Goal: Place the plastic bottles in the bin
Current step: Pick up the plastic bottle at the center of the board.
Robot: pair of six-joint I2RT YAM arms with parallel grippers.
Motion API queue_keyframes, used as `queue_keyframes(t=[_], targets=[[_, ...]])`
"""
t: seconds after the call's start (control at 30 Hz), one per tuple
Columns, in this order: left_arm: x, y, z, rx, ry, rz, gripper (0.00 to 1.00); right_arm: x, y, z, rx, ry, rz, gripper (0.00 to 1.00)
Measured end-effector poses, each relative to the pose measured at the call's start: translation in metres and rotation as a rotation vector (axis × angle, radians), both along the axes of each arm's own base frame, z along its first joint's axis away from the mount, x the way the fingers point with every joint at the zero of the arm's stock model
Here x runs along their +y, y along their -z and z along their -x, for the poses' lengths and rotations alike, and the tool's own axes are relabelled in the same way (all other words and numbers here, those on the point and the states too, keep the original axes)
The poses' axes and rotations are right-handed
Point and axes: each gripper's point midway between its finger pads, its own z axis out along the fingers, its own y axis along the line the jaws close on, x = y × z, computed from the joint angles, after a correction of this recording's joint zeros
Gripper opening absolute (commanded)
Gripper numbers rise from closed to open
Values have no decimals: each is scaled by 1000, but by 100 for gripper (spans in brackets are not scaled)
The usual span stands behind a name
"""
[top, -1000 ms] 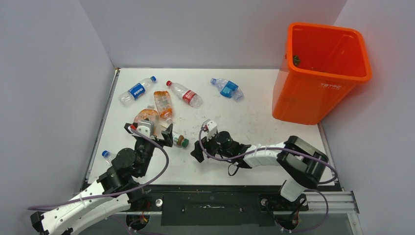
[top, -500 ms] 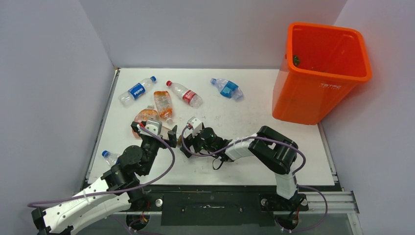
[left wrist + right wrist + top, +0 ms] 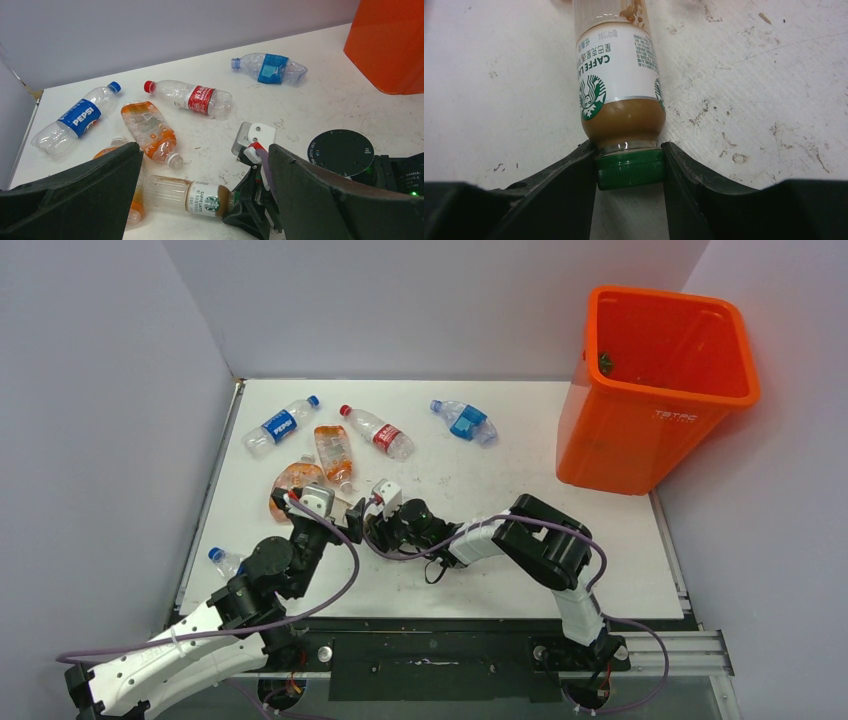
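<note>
Right gripper (image 3: 630, 162) is closed narrow on the green screw cap (image 3: 630, 172) of the small clear plastic coffee bottle with the white latte label (image 3: 619, 85). Both fingers touch the cap's sides, and the tabletop supports the body. The bottle lies flat on the white tabletop (image 3: 500, 480), near the front, left of centre, between the two arms. Left gripper (image 3: 203, 146) is wide open and holding nothing, hovering well above the same bottle.

Step in hand, as I read it: lift this one and pass it to the left gripper, on its way to the tall orange plastic bin (image 3: 650, 430), which stands at the far right corner, well apart from the pick.

To do it well:
- The cap is a small round grip and there's brown liquid at the neck end, so expect the body to droop and swing. Lift slowly and let it settle before moving sideways.
- The left fingers are well above. Go straight up first, then over to them.
- Cross above the bin's thick rim and release over the middle of the mouth.
- If the cap slips, set down and regrip on the body.

Waiting further back: clear Pepsi-labelled bottle (image 3: 280, 425), orange-tinted bottle (image 3: 332, 452), red-labelled clear bottle (image 3: 378, 432), crushed blue-labelled bottle (image 3: 463, 422).
</note>
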Motion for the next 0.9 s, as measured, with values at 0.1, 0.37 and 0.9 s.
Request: queue_keyframes(t=[0.1, 0.37, 0.9], targets=[[-1, 0, 0, 0, 6, 0, 96, -1, 0, 1, -1, -2, 1, 12], [0, -4, 3, -12, 21, 15, 96, -49, -18, 46, 58, 0, 111, 5], [-61, -5, 39, -106, 447, -53, 96, -142, -114, 113, 213, 113, 330, 5]])
